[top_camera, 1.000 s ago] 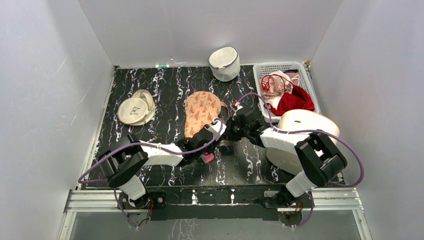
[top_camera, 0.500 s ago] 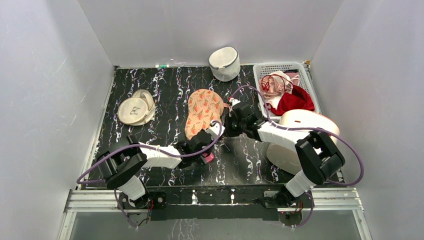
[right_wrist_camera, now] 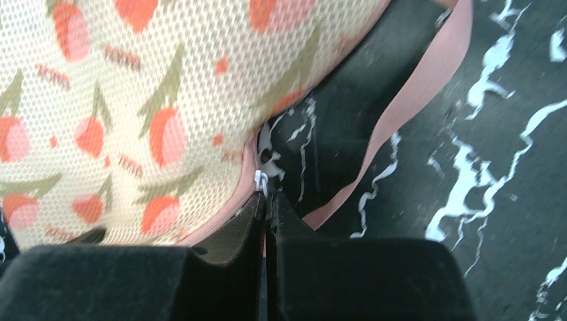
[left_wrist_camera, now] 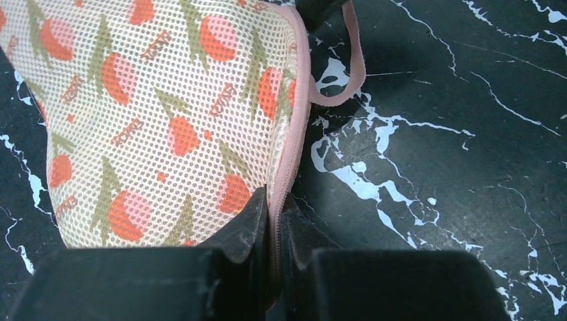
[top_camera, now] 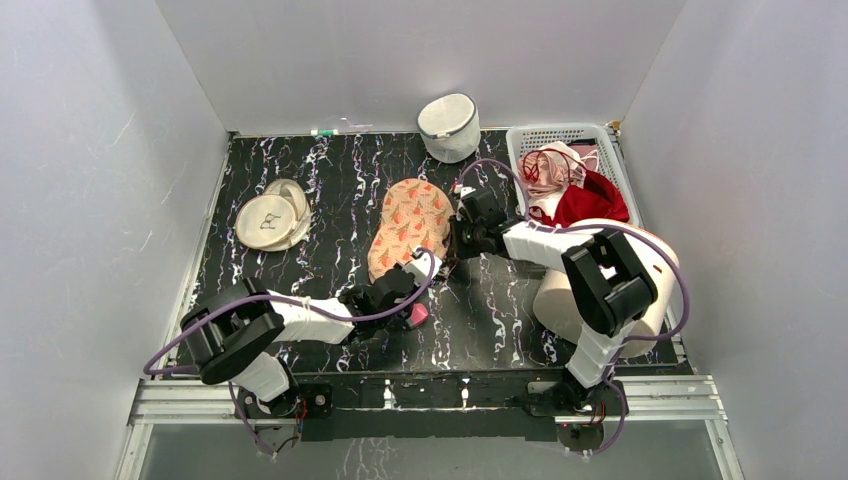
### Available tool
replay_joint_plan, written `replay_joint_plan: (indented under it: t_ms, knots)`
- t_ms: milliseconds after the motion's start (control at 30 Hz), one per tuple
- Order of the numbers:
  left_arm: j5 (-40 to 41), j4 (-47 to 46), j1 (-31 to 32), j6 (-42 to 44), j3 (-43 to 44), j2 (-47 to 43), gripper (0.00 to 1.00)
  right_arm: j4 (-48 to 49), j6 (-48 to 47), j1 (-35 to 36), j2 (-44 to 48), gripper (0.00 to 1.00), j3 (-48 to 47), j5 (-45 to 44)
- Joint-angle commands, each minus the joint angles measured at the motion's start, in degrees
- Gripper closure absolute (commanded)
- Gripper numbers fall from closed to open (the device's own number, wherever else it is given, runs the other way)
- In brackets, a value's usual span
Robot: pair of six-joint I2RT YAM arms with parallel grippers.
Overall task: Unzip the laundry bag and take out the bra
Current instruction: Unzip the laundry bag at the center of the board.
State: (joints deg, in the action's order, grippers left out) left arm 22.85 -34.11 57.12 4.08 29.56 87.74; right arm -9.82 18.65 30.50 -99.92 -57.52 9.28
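The peach laundry bag (top_camera: 408, 222) with red-orange leaf print lies flat mid-table. My left gripper (top_camera: 408, 275) is at its near end, shut on the pink zip edge (left_wrist_camera: 275, 214); the bag's mesh (left_wrist_camera: 154, 114) fills that view, and the loop strap (left_wrist_camera: 353, 73) lies to its right. My right gripper (top_camera: 458, 235) is at the bag's right edge, shut on the white zip pull (right_wrist_camera: 265, 179) beside the printed mesh (right_wrist_camera: 154, 100) and the strap (right_wrist_camera: 414, 114). The zip seam looks closed where it shows. No bra shows at the bag.
A white mesh cylinder bag (top_camera: 448, 125) stands at the back. A cream round pouch (top_camera: 270, 218) lies at left. A white basket (top_camera: 520, 140) at back right holds a dark red garment (top_camera: 592, 205) and pale cloth. A large white round object (top_camera: 640, 262) sits at right.
My right gripper has moved away from me along the bag's right edge, holding the zip pull. The bag has shifted slightly to the right. My left arm has drawn nearer and now grips the near end.
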Motion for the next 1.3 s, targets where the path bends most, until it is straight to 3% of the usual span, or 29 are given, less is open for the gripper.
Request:
replay_joint_plan:
  t_ms: [0,333,600,733,867,1033,1100,1267]
  knots:
    - [0.0,0.6,-0.1,0.1,-2.2,-3.1,1.00,4.0,-2.9,-4.4,-3.5,1.00,-4.8,-2.9]
    - [0.2,0.6,-0.1,0.1,-3.0,-3.8,1.00,6.0,-3.4,-8.2,-10.7,1.00,-12.0,0.0]
    - [-0.3,3.9,-0.1,-1.1,-2.7,-4.2,1.00,5.1,-2.9,-8.4,-8.5,1.00,-10.2,4.4]
    - [-1.2,7.4,-0.2,-3.4,-1.1,-3.5,0.87,5.9,-1.1,-8.3,-6.4,1.00,-6.4,8.3]
    - [-2.6,9.6,-0.1,-7.0,-0.8,-5.8,0.61,6.9,0.6,-7.7,-4.1,1.00,-3.3,9.5]
    - [-8.7,17.4,-0.2,-8.5,3.2,-9.1,0.43,8.7,5.2,-6.7,-0.4,1.00,0.9,9.4]
    - [-10.0,20.2,-0.2,-9.4,5.1,-10.9,0.28,11.1,8.0,-6.2,1.8,1.00,3.3,11.0]
    - [-12.0,22.9,-0.1,-8.3,9.8,-9.8,0.24,17.0,12.1,-3.1,4.3,1.00,8.3,12.4]
